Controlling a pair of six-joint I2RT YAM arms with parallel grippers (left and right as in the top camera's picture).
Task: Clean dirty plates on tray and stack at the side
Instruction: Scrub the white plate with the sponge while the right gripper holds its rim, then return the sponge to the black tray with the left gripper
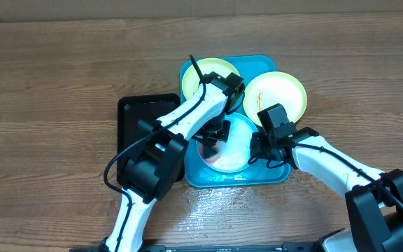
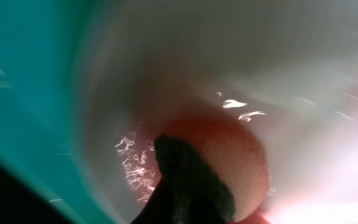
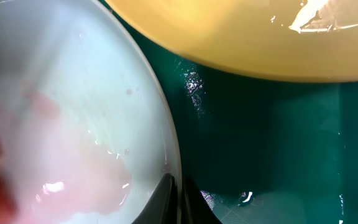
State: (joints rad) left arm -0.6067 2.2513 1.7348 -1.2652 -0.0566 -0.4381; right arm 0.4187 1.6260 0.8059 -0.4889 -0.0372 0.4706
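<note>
The blue tray (image 1: pixel 208 178) sits mid-counter (image 1: pixel 61 84) and holds all three plates. One yellow plate (image 1: pixel 215 68) lies in the tray's far left corner and looks clean as far as it shows under the arm. The second yellow plate (image 1: pixel 278 91) is in the far right corner, hanging out over the tray's right rim, with a thin red-orange streak on its whitish centre. The white plate (image 1: pixel 238 143) fills the near half of the tray, and a pale pink, watery film is spread over its middle.

The left hand (image 1: pixel 212 138) is down on the left side of the white plate, pressed together round a sponge (image 2: pixel 194 186), dark and rough on one face and orange behind. The sponge presses on the wet plate, though the wrist view is too blurred to show more. The right hand (image 1: pixel 259 150) is at the plate's right edge. In its wrist view its black fingertips (image 3: pixel 163 202) are closed on the plate's rim, pinching it, with the tray floor (image 3: pixel 260 143) beside them and the second yellow plate's underside (image 3: pixel 241 37) above.

A smaller black tray (image 1: pixel 135 115) lies just left of the blue one, partly hidden by the left arm, so I cannot tell what is in it. The counter is wet and shiny along the tray's near edge (image 1: pixel 222 199).
</note>
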